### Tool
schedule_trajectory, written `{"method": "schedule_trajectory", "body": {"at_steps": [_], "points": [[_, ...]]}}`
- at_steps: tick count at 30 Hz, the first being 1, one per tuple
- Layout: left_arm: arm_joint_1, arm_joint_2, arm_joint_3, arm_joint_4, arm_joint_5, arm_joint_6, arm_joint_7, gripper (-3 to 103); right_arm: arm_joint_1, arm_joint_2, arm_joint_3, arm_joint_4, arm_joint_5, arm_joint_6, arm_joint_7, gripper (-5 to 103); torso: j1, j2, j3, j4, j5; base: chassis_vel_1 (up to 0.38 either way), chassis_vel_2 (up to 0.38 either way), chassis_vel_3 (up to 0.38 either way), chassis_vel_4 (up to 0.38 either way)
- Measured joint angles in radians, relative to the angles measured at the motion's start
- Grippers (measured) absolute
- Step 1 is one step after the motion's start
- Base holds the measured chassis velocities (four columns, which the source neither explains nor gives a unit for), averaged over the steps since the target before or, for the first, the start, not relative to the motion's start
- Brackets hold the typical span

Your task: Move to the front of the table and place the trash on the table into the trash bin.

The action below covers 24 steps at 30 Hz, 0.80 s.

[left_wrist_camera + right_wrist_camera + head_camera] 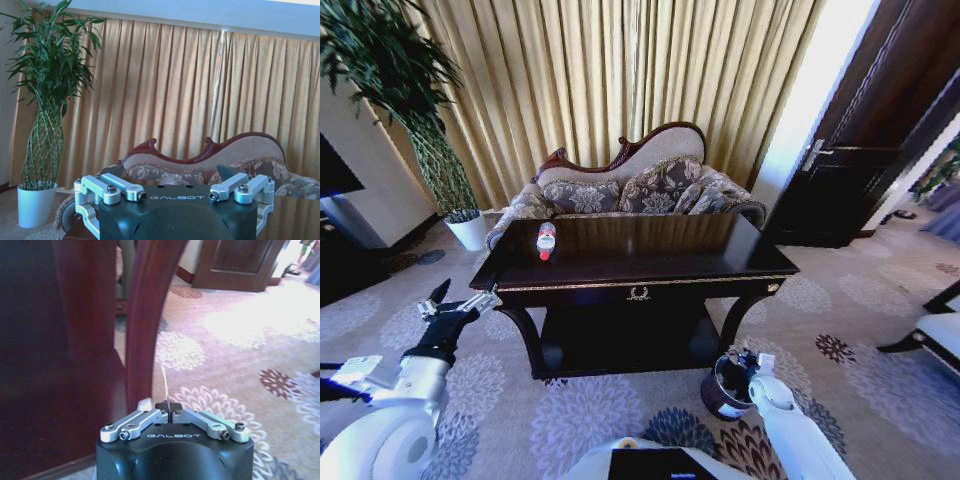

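the dark glossy counter (650, 262) stood before the sofa (630, 188), and a clear plastic bottle (546, 240) with a red label lay on its top near the left end. the left hand (455, 300) hovered off the counter's left front corner, fingers spread wide with nothing between them. the right hand (748, 366) hung low by the counter's right front leg, over the dark maroon trash bin (723, 388) on the carpet, its fingers pressed together on a thin whitish wrapper (165, 386).

A patterned sofa (630, 185) stands before gold curtains (620, 70), beside a potted plant (415, 110).
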Motion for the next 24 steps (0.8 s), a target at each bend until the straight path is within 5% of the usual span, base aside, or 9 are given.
{"method": "schedule_trajectory", "body": {"at_steps": [3,10,11,16,19,24], "points": [[0.0,0.0,0.001,0.0,0.0,0.0,0.0,100,0.014,-0.001,-0.003,-0.031,-0.021,0.005,0.006,-3,0.0,0.0,0.0,0.0,0.0001,0.0,0.0,0.0,0.0],[0.002,0.0,-0.002,0.0,0.0,-0.005,0.001,100,0.008,0.004,-0.001,-0.025,-0.042,0.005,0.007,10,0.0,0.0,0.0,-0.0001,0.0,0.0,0.0,0.0,0.0],[0.002,0.0,-0.002,0.0,0.0,-0.008,0.001,100,0.004,0.005,0.0,-0.018,-0.04,0.005,0.007,21,0.0,0.0,0.0,0.0001,0.0,0.0,0.0,0.0,0.0],[0.002,-0.001,-0.004,0.0,0.0,-0.016,0.001,100,-0.003,0.006,0.001,-0.007,-0.038,0.004,0.007,32,0.0,0.0,0.0,-0.0001,0.0,0.0,0.0,0.0,0.0],[0.005,-0.002,-0.007,0.0,0.0,-0.018,0.002,100,-0.007,0.006,0.003,0.002,-0.036,0.004,0.007,54,0.0,0.0,0.0,0.0,0.0,0.0,0.0,0.0,0.0],[0.008,-0.003,-0.007,0.0,0.0,-0.019,0.002,100,-0.013,0.007,0.003,0.011,-0.035,0.003,0.006,65,0.0,0.0,0.0,0.0,-0.0001,0.0,0.0,0.0,0.0]]}}
